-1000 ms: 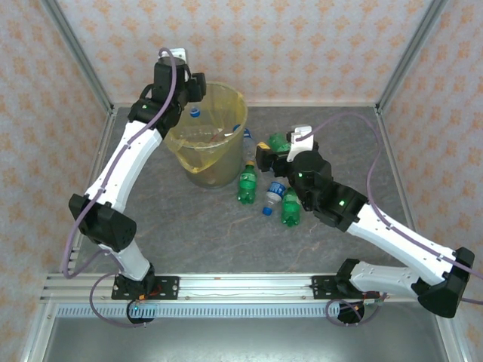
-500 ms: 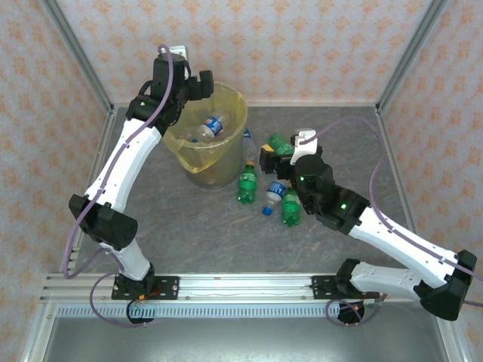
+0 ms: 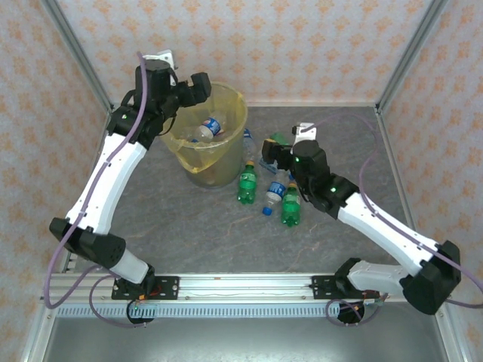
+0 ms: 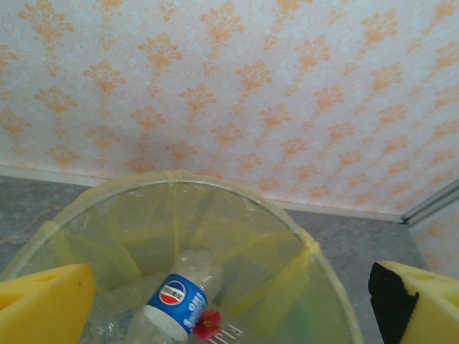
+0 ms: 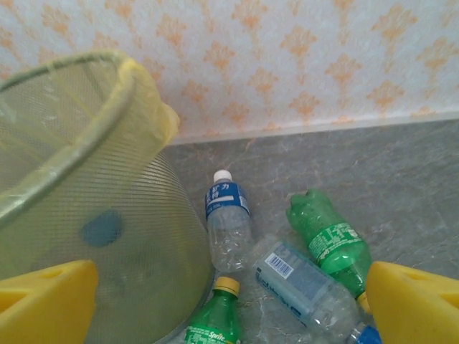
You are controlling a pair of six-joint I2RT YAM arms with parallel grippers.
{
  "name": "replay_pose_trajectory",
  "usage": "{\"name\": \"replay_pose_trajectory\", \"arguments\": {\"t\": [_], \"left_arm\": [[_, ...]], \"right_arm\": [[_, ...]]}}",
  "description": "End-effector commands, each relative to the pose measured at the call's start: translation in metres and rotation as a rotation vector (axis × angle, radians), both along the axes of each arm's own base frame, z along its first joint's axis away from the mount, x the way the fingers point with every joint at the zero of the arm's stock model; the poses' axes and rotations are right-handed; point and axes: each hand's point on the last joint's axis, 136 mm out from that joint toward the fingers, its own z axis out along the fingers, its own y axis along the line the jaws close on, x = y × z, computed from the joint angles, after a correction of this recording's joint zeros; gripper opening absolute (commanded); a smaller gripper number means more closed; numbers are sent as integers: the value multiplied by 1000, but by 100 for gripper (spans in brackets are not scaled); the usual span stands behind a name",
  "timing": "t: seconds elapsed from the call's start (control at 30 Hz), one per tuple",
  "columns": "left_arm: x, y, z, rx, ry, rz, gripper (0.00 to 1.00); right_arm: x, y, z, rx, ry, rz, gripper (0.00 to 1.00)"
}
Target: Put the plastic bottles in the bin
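The left fingers (image 4: 44,304) are held wide apart above the bin (image 4: 237,192), with nothing gripped. The bin is set near the far-left corner of the surface (image 3: 226,226), and a clear Pepsi bottle (image 4: 176,304) is seen inside it. The right fingers (image 5: 412,301) are spread wide and empty over plastic bottles (image 5: 301,283) scattered just beside the bin, among them a Sprite bottle (image 5: 215,326).

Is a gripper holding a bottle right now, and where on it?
No, nothing is held. The left gripper is open above the bin, and the right gripper is open above the loose bottles.
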Motion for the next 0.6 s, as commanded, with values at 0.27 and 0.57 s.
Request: {"name": "replay_pose_trajectory", "arguments": {"t": [0.27,0.57], "left_arm": [[-63,-1,26,-115,-10,-21,99],[-100,11,30,-161,-14,-4,99]], "right_arm": [[99,36,-63,136,245,116,63],[167,75,-113,150,383,150,61]]}}
